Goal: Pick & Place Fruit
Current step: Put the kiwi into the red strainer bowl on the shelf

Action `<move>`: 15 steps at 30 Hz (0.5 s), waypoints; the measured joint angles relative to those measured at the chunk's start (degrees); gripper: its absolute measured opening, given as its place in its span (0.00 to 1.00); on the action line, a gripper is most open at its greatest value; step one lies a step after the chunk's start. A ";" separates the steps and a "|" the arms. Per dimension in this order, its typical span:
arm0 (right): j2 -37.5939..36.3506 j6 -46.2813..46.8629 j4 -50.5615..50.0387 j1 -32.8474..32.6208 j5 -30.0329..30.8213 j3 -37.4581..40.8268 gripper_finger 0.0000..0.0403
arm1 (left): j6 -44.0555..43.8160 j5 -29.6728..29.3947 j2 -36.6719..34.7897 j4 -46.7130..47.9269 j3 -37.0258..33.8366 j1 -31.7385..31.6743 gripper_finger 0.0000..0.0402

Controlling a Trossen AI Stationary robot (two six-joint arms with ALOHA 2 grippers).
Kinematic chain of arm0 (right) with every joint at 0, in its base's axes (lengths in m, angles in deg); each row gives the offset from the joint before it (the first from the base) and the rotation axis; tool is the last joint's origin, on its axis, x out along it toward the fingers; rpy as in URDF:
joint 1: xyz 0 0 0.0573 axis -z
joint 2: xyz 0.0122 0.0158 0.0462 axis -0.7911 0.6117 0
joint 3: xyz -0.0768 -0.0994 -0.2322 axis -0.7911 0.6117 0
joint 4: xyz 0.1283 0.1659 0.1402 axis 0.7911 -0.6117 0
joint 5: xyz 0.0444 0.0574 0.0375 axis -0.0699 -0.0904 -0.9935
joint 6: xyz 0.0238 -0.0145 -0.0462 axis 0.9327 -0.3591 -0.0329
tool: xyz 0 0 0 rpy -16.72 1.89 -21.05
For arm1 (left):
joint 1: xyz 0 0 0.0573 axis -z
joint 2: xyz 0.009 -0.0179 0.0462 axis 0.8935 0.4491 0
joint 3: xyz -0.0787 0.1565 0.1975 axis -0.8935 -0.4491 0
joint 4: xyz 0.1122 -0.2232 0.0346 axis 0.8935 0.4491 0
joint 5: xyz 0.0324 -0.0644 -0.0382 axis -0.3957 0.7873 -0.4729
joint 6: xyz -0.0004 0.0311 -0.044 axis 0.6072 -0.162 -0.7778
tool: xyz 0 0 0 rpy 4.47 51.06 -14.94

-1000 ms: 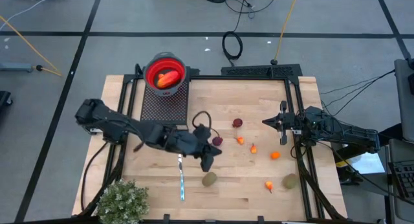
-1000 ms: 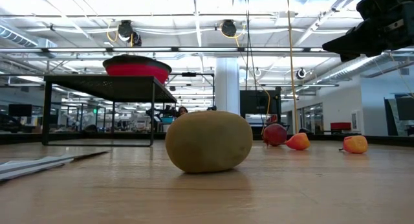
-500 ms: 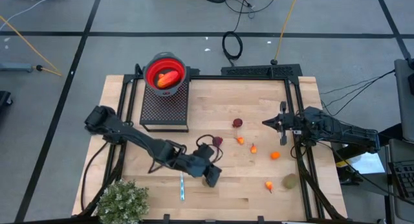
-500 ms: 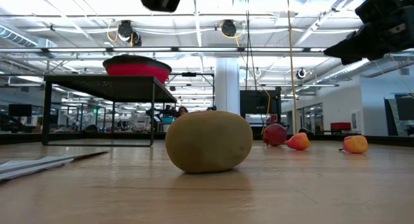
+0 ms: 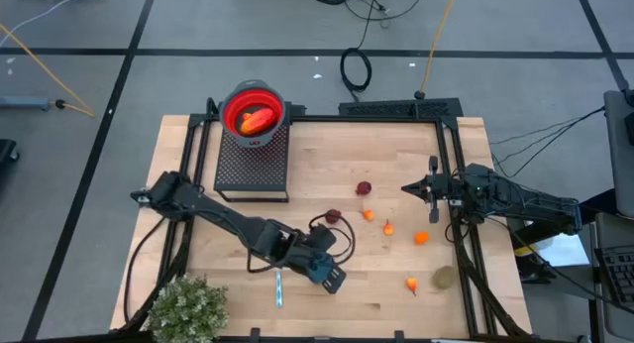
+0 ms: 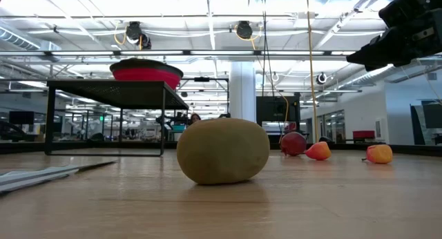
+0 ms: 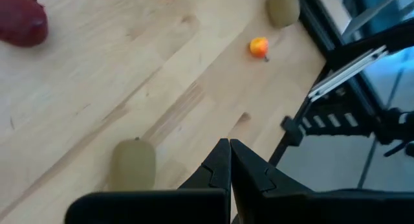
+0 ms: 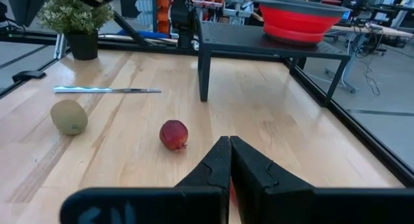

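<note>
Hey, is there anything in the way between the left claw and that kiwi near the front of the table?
Nothing visible. The left claw is shut and hangs well above and to one side of the kiwi, with only bare table between them. The knife lies off to the side.

Two kiwis [image 5: 444, 278], two dark red balls [image 5: 364, 188] and orange bits [image 5: 421, 237] are scattered across the table's right half; an elongated orange fruit [image 5: 256, 120] lies in the red bowl.
</note>
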 joint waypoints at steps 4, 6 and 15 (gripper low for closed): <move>0.00 0.00 0.00 0.00 0.01 0.00 0.00 | 0.08 1.73 3.09 5.62 5.35 0.01 0.00; -0.02 0.00 0.02 0.00 0.01 0.00 0.00 | -0.03 2.70 4.68 7.68 7.12 0.02 0.00; 0.00 -0.06 -0.02 -0.01 0.00 0.00 0.00 | -4.37 9.14 9.11 11.20 7.94 -0.31 0.00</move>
